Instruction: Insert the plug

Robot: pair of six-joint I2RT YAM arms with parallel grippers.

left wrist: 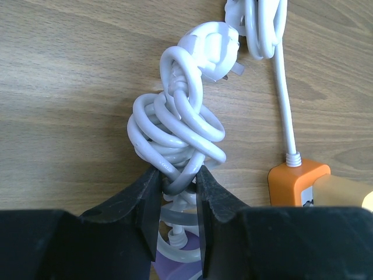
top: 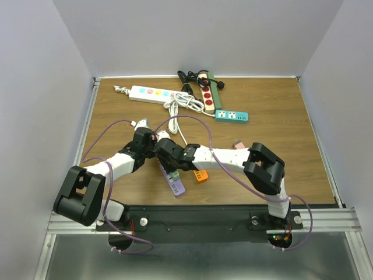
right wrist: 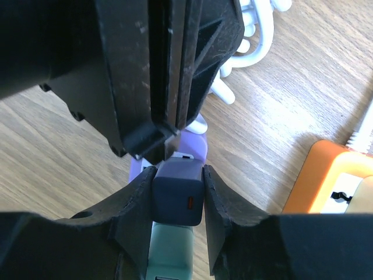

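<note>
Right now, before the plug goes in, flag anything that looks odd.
The white cord pinched in the left gripper is a knotted tangle, loops wound over each other, with its plug sticking out at the far end. Nothing looks broken or spilled. The right gripper is closed on a purple block.

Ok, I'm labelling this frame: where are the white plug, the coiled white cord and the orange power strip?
white plug [left wrist: 211, 46]: left wrist view, on its body.
coiled white cord [left wrist: 175, 125]: left wrist view, middle of the bundle.
orange power strip [left wrist: 291, 184]: left wrist view, its casing.
</note>
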